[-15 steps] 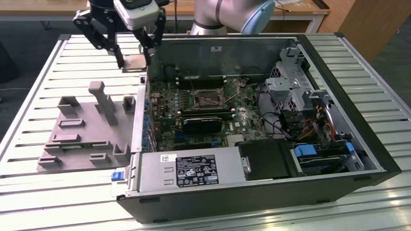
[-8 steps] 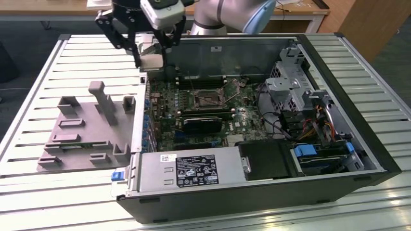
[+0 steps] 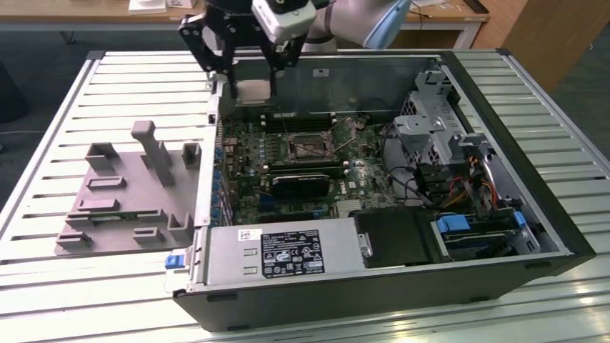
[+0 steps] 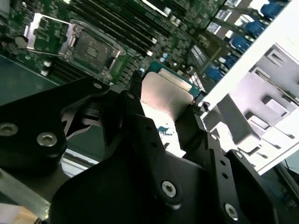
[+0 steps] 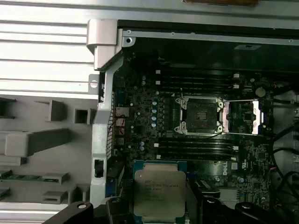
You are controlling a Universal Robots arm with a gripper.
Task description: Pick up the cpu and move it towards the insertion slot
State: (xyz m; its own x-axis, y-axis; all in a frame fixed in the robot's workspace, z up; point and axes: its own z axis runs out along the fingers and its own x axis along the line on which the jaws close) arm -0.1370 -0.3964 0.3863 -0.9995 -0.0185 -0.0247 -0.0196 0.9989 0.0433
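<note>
The end effector (image 5: 159, 205) grips the cpu (image 5: 160, 192), seemingly above the motherboard, short of the insertion slot (image 5: 201, 114).

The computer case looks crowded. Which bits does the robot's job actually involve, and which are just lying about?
Part of the job:
- chip, held above the board between the gripper's fingers
- open socket on the green board

Just lying about:
- grey plastic fixture beside the case
- power supply box
- memory slots
- bundle of cables

The cpu (image 5: 160, 192) is a flat silvery square with a blue-green rim, lifted above the board. The slot (image 5: 201, 114) stands open, dark centre, metal frame swung aside.
</note>
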